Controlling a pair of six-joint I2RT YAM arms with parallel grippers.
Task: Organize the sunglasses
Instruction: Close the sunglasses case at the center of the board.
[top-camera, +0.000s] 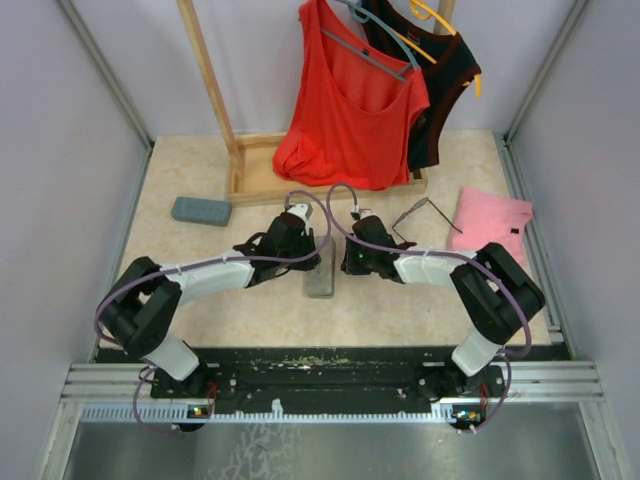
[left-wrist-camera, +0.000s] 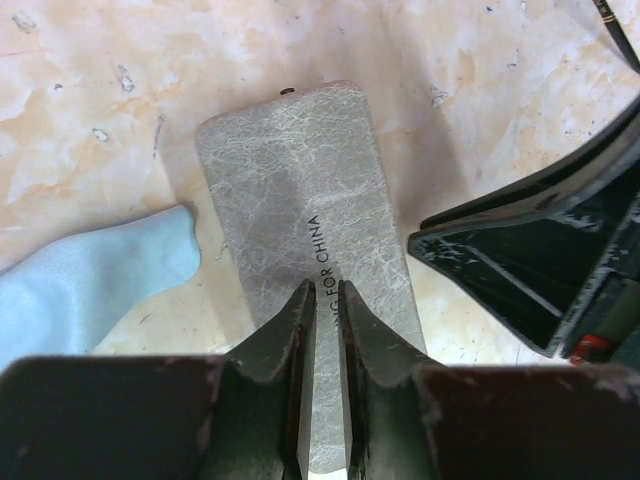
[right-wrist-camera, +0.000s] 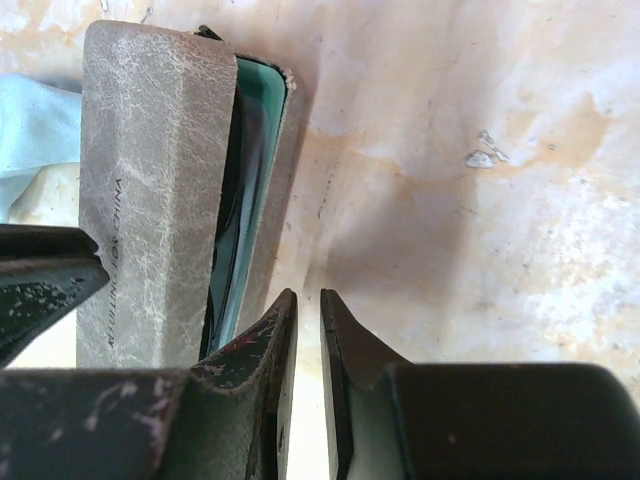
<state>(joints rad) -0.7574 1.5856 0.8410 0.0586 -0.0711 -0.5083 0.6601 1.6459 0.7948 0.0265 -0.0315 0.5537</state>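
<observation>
Working at table centre: left gripper (left-wrist-camera: 322, 300) and right gripper (right-wrist-camera: 302, 305), both narrowed to a slit and pinching nothing, flanking a grey case (top-camera: 320, 275) lying ajar, apparently holding one pair. Farther right, second sunglasses (top-camera: 418, 217) lying uncased beside pink cloth (top-camera: 492, 222); second case (top-camera: 201, 210) waiting far left.

In the right wrist view, the right tool (right-wrist-camera: 305, 320) hung low over the pale marbled table (right-wrist-camera: 480, 200), its two dark fingers (right-wrist-camera: 268, 345) close together with only a thin slit between them and nothing caught in it. To their left lay a grey, crackle-textured glasses case (right-wrist-camera: 150, 190), its lid slightly ajar along the right edge so that a green lining (right-wrist-camera: 252, 150) and something dark inside showed through the gap. A light blue cloth (right-wrist-camera: 35, 130) peeked out at the left edge behind the case, and part of the other tool (right-wrist-camera: 45, 285) reached in at lower left, by the case.
</observation>
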